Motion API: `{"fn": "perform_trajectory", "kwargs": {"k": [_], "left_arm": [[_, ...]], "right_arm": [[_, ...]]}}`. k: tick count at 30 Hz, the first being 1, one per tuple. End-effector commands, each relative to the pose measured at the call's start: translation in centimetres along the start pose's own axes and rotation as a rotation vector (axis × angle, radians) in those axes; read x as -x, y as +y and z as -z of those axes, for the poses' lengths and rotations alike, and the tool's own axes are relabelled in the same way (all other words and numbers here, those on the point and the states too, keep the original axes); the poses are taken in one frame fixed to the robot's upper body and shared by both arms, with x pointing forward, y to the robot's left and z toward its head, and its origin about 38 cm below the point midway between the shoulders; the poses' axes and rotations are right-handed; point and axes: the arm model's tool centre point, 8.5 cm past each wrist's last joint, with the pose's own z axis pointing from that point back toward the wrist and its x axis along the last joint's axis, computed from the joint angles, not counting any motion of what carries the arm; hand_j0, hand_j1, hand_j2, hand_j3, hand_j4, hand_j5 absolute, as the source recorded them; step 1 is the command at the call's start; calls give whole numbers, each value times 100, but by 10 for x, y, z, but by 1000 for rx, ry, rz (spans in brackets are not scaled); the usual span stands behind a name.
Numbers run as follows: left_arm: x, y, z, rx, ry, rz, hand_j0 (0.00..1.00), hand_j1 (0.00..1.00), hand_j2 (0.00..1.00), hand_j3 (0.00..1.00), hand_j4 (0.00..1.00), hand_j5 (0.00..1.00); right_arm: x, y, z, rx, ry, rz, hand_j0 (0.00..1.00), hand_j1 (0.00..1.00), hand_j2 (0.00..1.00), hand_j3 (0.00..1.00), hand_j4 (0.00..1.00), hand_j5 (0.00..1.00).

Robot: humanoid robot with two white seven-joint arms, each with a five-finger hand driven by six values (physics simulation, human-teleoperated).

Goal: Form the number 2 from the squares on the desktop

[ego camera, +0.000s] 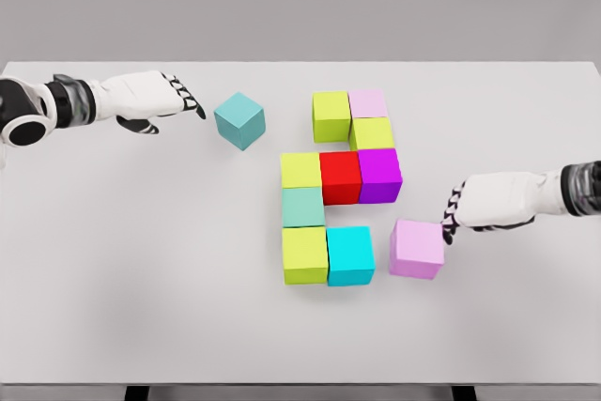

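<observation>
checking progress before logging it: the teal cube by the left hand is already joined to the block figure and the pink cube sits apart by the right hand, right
Not quite. In the head view the teal cube sits apart from the block figure, loose near the left hand. The pink cube is indeed apart, by the right hand.

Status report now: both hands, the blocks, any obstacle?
Left hand open beside teal cube. Right hand open, fingertips at pink cube. Cyan cube slot-side clear.

Left arm [38,110] cut off at the picture's left edge, right arm [577,187] at the right edge. Table [141,260] legs clipped by the bottom edge. Right hand [488,202] fingertips blurred beside the pink cube [417,249]; contact impossible to tell.
</observation>
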Motion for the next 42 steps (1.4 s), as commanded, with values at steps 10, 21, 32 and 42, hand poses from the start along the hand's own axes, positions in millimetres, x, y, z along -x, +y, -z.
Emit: {"fn": "perform_trajectory", "kwargs": {"k": [10, 21, 32, 42], "left_arm": [[-12, 7, 7, -21, -32, 11, 80, 80, 80, 80, 80, 80], [-31, 17, 12, -50, -85, 46, 80, 80, 80, 80, 80, 80], [-57, 22, 19, -66, -154, 83, 80, 80, 80, 80, 80, 80], [-64, 23, 24, -71, -171, 83, 80, 80, 80, 80, 80, 80]], "right_arm": [[2, 3, -8, 1, 15, 14, 59, 59, 59, 59, 59, 59], [-17, 4, -15, 1, -17, -9, 59, 59, 59, 59, 59, 59], [-16, 4, -10, 0, -22, -10, 59, 59, 59, 59, 59, 59], [-21, -4, 3, 13, -52, -24, 59, 59, 59, 59, 59, 59]]}}
